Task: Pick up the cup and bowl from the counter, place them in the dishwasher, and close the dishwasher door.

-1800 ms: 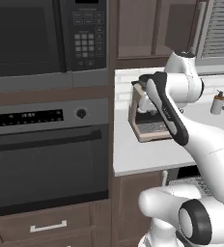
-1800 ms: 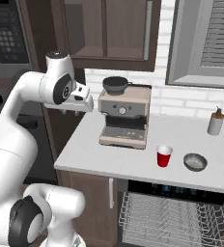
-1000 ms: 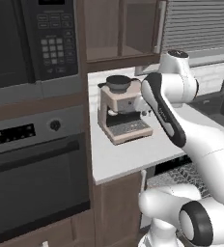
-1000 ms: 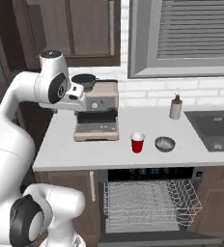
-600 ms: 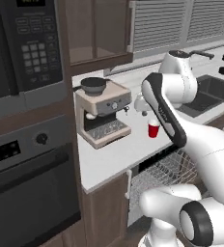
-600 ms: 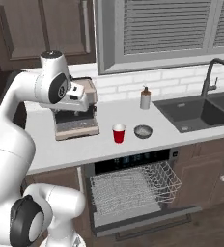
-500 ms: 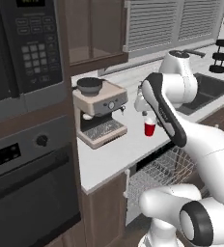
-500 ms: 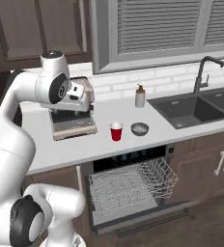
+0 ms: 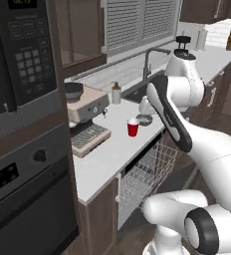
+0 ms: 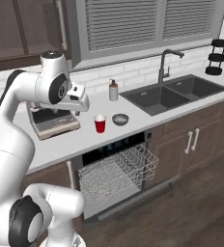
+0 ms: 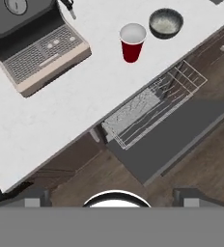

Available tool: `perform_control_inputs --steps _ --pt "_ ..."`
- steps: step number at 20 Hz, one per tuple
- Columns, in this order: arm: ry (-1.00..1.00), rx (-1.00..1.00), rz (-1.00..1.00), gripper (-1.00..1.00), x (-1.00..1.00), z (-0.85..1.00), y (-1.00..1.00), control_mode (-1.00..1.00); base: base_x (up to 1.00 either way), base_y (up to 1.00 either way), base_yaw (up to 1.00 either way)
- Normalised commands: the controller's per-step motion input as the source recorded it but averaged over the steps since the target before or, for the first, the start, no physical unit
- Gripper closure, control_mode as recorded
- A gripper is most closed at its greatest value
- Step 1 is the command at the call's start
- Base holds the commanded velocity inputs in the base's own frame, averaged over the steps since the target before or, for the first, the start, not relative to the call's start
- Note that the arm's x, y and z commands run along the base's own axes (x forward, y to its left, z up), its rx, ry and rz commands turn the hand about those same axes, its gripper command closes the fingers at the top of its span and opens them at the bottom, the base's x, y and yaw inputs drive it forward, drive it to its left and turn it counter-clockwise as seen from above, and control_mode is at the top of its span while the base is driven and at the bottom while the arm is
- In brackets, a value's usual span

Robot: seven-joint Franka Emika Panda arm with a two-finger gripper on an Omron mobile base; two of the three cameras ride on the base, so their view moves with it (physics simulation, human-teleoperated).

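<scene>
Well below our wide-open gripper [image 11: 112,192], small red tapered cup [image 11: 132,42] nearly touches grey round bowl [image 11: 166,22]; we risk knocking either.

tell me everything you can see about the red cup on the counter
The cup is small and red, tapering toward its base, with a white rim and pale inside that looks empty from the hand view. It looks like plastic. It stands upright on the pale counter, above the open dishwasher. A small grey bowl sits close beside it on the sink side, apart from it, and the coffee machine stands on its other side. Nothing touches it but the counter.
</scene>
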Motion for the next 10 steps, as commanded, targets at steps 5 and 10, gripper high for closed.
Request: perform_control_inputs --steps 5,10 --pt "0.00 0.00 0.00 -1.00 0.00 0.00 0.00 1.00 0.04 0.22 -0.21" --pt "0.00 0.00 0.00 -1.00 0.00 0.00 0.00 1.00 0.29 0.30 -0.19"
